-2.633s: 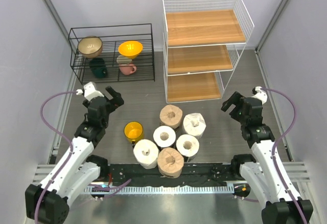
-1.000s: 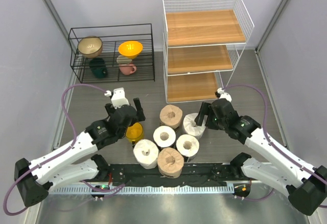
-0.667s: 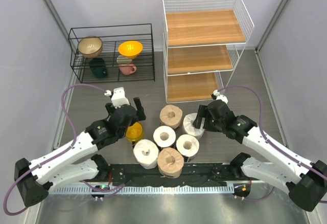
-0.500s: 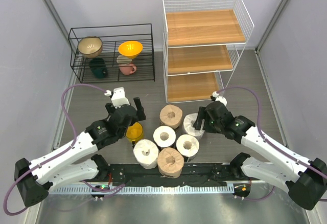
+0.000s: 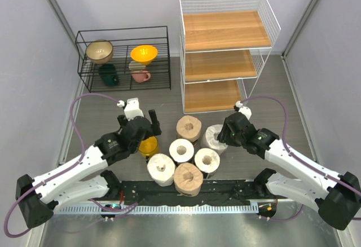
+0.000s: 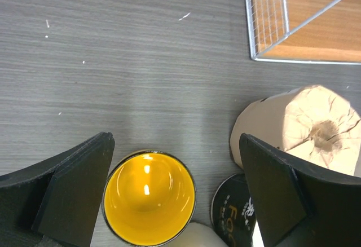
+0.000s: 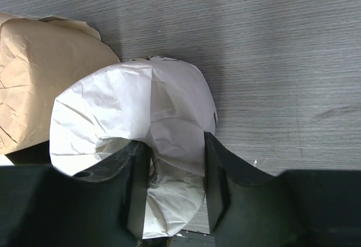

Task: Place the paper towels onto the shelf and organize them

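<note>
Several paper towels stand on end in a cluster on the floor in front of the shelf (image 5: 225, 49). My right gripper (image 5: 221, 134) (image 7: 172, 173) is shut on the rightmost white paper towel roll (image 5: 213, 139) (image 7: 141, 100), with one finger in its hollow core and the other outside its wall. A beige roll (image 5: 188, 127) (image 7: 45, 72) (image 6: 304, 128) touches that white roll on its left. My left gripper (image 5: 137, 121) (image 6: 175, 162) hangs open above the yellow cup (image 5: 148, 144) (image 6: 148, 196), holding nothing. All three wooden tiers of the shelf are bare.
A low black wire rack (image 5: 124, 30) with bowls and mugs stands at the back left. Two white rolls (image 5: 181, 150) (image 5: 207, 159) fill the cluster's middle, and a white one (image 5: 162, 168) and a beige one (image 5: 188, 178) sit at the near edge. Grey walls close in both sides.
My right gripper has dropped onto the white roll and its jaws have shut on the roll's wall. The left arm has stayed over the yellow cup.
</note>
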{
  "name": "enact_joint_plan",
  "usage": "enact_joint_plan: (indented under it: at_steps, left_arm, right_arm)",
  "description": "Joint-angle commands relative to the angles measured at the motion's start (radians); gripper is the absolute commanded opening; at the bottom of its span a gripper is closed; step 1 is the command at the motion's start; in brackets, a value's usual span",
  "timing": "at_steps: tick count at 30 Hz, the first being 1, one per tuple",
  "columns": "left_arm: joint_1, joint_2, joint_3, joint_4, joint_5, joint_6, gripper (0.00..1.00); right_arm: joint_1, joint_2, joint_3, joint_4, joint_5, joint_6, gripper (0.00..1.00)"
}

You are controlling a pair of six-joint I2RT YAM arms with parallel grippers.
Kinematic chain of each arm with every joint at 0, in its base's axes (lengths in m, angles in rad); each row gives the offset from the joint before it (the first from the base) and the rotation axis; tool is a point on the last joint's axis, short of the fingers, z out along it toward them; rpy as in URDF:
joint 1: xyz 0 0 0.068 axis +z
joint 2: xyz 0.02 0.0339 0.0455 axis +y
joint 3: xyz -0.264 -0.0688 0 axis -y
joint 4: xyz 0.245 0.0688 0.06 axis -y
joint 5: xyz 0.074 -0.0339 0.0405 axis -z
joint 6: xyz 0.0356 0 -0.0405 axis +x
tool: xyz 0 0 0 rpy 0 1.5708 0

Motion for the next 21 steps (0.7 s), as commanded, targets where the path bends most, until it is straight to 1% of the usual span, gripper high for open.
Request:
enact_joint_plan:
  at_steps: [1,3,4,5,7,10,13,15,16,18,19,21]
  left_arm:
    - [-0.005,-0.029,0.027,-0.064,0.015,-0.016,1.00]
    - [-0.005,-0.038,0.033,-0.098,0.017,-0.017,1.00]
    - [-0.005,-0.051,0.035,-0.110,0.012,-0.017,1.00]
    - [-0.005,-0.058,0.038,-0.127,0.006,-0.019,1.00]
    - [-0.005,-0.081,0.046,-0.164,-0.002,-0.023,1.00]
    - [-0.005,-0.110,0.056,-0.199,-0.014,-0.033,1.00]
    - [-0.005,-0.123,0.066,-0.208,-0.017,-0.030,1.00]
    - [-0.005,-0.117,0.078,-0.210,-0.016,-0.022,1.00]
    - [-0.005,-0.112,0.084,-0.213,-0.014,-0.017,1.00]
    - [-0.005,-0.088,0.107,-0.218,-0.012,-0.004,1.00]
    - [-0.005,-0.078,0.113,-0.222,-0.011,0.003,1.00]
    - [-0.005,-0.057,0.132,-0.225,-0.011,0.013,1.00]
  right_arm:
    - [0.003,0.017,-0.008,0.049,-0.018,0.003,0.31]
    - [0.002,0.026,0.001,0.053,-0.030,0.000,0.22]
    - [0.002,0.030,0.007,0.046,-0.030,0.000,0.15]
    - [0.002,0.032,0.027,0.020,-0.025,0.000,0.13]
    - [0.002,0.015,0.073,-0.011,-0.002,-0.003,0.13]
    - [0.000,-0.015,0.150,-0.100,0.059,-0.013,0.13]
    - [0.000,-0.051,0.321,-0.181,0.097,-0.031,0.13]
    - [0.000,-0.060,0.397,-0.233,0.116,-0.042,0.13]
    - [0.000,-0.059,0.471,-0.250,0.120,-0.046,0.13]
    - [0.002,-0.045,0.548,-0.292,0.123,-0.066,0.13]
    - [0.002,-0.036,0.622,-0.302,0.128,-0.077,0.12]
    - [0.002,0.000,0.708,-0.354,0.156,-0.109,0.11]
